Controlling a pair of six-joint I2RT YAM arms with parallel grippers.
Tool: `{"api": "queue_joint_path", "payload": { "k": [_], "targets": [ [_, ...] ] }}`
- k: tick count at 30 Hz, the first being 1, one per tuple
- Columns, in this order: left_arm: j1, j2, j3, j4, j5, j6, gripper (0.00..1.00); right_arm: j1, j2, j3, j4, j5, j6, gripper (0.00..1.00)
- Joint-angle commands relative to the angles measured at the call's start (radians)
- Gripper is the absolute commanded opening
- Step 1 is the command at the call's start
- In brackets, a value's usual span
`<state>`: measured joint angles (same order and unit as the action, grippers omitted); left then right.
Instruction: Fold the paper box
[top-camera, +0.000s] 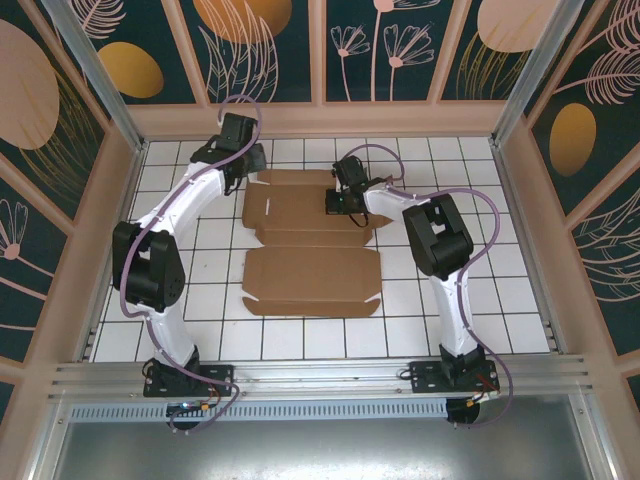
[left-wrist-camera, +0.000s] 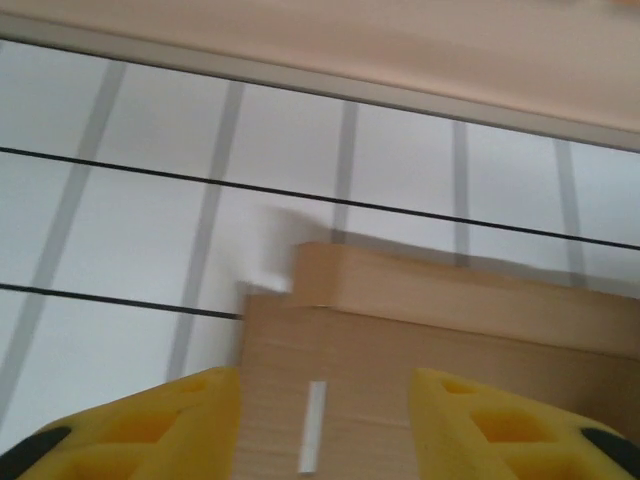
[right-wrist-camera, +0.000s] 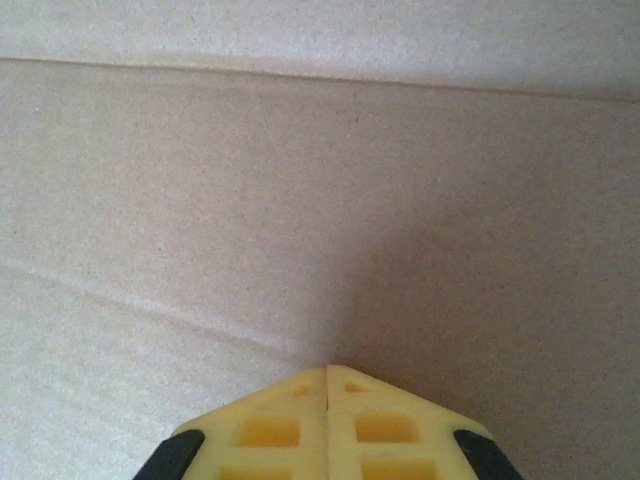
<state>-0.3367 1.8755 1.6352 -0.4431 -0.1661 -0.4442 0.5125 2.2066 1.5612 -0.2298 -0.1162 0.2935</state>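
The paper box (top-camera: 310, 275) lies flat and unfolded on the tiled table as a brown cardboard sheet with flaps and creases. My left gripper (top-camera: 248, 166) hangs over its far left corner. In the left wrist view the left gripper (left-wrist-camera: 325, 380) is open, its yellow fingers (left-wrist-camera: 200, 420) apart above the cardboard (left-wrist-camera: 400, 340) on either side of a narrow slot (left-wrist-camera: 313, 425), holding nothing. A far flap (left-wrist-camera: 450, 290) stands slightly raised. My right gripper (top-camera: 338, 205) is on the far panel, shut (right-wrist-camera: 328, 370), its tip against the cardboard (right-wrist-camera: 300, 200).
White tiles with dark grid lines (top-camera: 450, 300) surround the sheet. A beige rim (top-camera: 320, 120) and patterned walls close in the far and side edges. The arm bases are mounted on a metal rail (top-camera: 320, 375) at the near edge.
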Motion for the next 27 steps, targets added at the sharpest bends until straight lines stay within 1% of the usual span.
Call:
{"api": "queue_joint_path", "payload": {
  "k": [1,4,7,10,12,15,16,17,18,19,20,21,24,26,27],
  "targets": [
    [-0.048,0.102,-0.014,0.056,0.237,-0.076,0.44,-0.026,-0.077,-0.058,-0.103,-0.093,-0.007,0.12],
    [-0.062,0.141,-0.052,0.176,0.356,-0.159,0.36,-0.06,-0.171,-0.096,-0.037,-0.176,0.006,0.22],
    [-0.074,0.196,-0.061,0.229,0.405,-0.215,0.3,-0.117,-0.251,-0.141,0.003,-0.207,0.03,0.31],
    [-0.079,0.239,-0.089,0.276,0.431,-0.255,0.27,-0.195,-0.307,-0.187,0.007,-0.218,0.056,0.42],
    [-0.081,0.254,-0.116,0.298,0.421,-0.275,0.25,-0.241,-0.331,-0.195,-0.029,-0.167,0.058,0.48],
    [-0.081,0.28,-0.14,0.292,0.384,-0.273,0.22,-0.284,-0.34,-0.183,-0.113,-0.035,0.044,0.54],
    [-0.081,0.287,-0.146,0.29,0.374,-0.272,0.2,-0.288,-0.341,-0.178,-0.136,0.016,0.031,0.55],
    [-0.08,0.295,-0.149,0.288,0.367,-0.274,0.19,-0.287,-0.342,-0.175,-0.153,0.059,0.018,0.6],
    [-0.081,0.304,-0.151,0.287,0.364,-0.279,0.18,-0.286,-0.339,-0.169,-0.171,0.108,0.008,0.62],
    [-0.081,0.314,-0.151,0.286,0.368,-0.284,0.18,-0.288,-0.333,-0.165,-0.188,0.137,0.005,0.63],
    [-0.081,0.322,-0.148,0.287,0.374,-0.284,0.17,-0.29,-0.33,-0.166,-0.195,0.158,0.001,0.67],
    [-0.081,0.334,-0.14,0.28,0.375,-0.282,0.17,-0.295,-0.322,-0.171,-0.203,0.171,0.002,0.67],
    [-0.081,0.354,-0.13,0.265,0.364,-0.278,0.16,-0.309,-0.291,-0.185,-0.211,0.104,0.004,0.66],
    [-0.081,0.364,-0.131,0.264,0.362,-0.278,0.16,-0.311,-0.264,-0.188,-0.217,0.071,0.003,0.63],
    [-0.081,0.368,-0.131,0.262,0.364,-0.277,0.15,-0.311,-0.256,-0.194,-0.211,0.055,0.003,0.59]
  ]
}}
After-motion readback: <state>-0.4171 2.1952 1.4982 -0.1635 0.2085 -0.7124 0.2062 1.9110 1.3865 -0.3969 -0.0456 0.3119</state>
